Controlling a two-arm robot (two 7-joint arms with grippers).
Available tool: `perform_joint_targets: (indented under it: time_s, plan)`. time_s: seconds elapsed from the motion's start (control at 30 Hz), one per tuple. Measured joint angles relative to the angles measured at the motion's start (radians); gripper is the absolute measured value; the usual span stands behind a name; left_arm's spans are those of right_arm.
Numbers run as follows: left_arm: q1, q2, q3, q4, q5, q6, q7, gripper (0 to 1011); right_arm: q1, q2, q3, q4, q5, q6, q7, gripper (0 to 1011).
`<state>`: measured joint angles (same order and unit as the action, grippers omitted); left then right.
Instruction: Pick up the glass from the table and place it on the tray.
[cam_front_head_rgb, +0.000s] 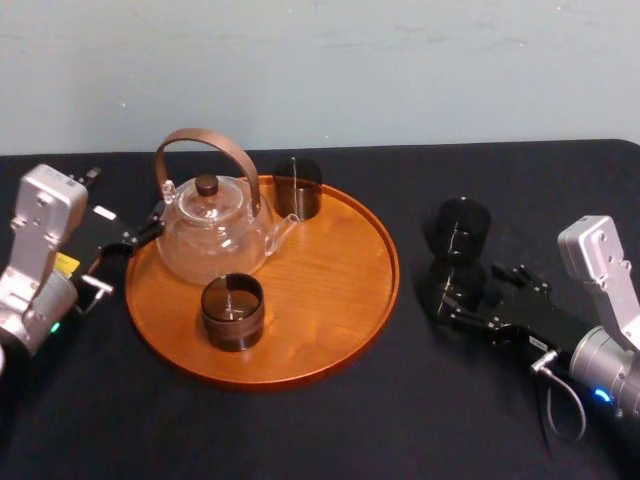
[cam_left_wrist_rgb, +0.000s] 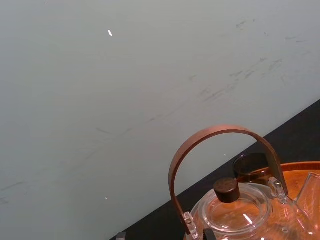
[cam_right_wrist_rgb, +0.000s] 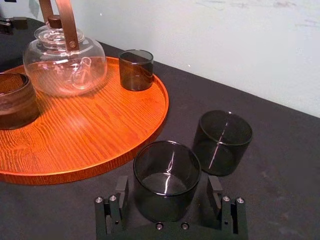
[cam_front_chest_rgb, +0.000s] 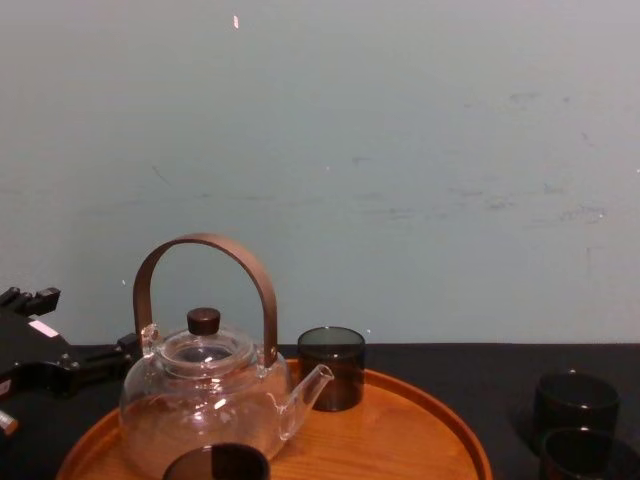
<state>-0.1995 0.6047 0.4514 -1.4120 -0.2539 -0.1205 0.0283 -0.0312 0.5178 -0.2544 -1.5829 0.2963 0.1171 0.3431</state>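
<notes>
One dark smoked cylindrical glass (cam_right_wrist_rgb: 167, 172) is standing on the black table (cam_front_head_rgb: 450, 420) beside the round orange wooden tray (cam_front_head_rgb: 330, 280); the right gripper (cam_right_wrist_rgb: 168, 187) is straddling it, jaws spread for grasping; the left gripper (cam_front_head_rgb: 145, 230) is idling opposite.

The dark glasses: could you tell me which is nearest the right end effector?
The table glass between the right end effector's open fingers, not its neighbour.

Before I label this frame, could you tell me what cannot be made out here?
Chest view: bottom edge cuts off the near glass.
Right wrist view: open right gripper and its contact with that glass, gap too small.
Left wrist view: bottom edge cuts off the teapot, near the left gripper.
</notes>
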Motion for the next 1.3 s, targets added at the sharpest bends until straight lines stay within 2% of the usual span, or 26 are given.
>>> perform_joint_targets:
  time_s: [0.43,0.87,1.3]
  plan:
    - [0.000,0.000,0.000,0.000,0.000,0.000,0.000,1001,0.011,-0.019,0.004,0.026,-0.011,0.004,0.019,1002]
    - [0.000,0.000,0.000,0.000,0.000,0.000,0.000,1001,0.052,-0.041,-0.005,0.083,-0.014,0.005,0.036,1002]
    - [0.000,0.000,0.000,0.000,0.000,0.000,0.000,1001,0.109,-0.067,-0.033,0.151,-0.020,-0.013,0.058,1002]
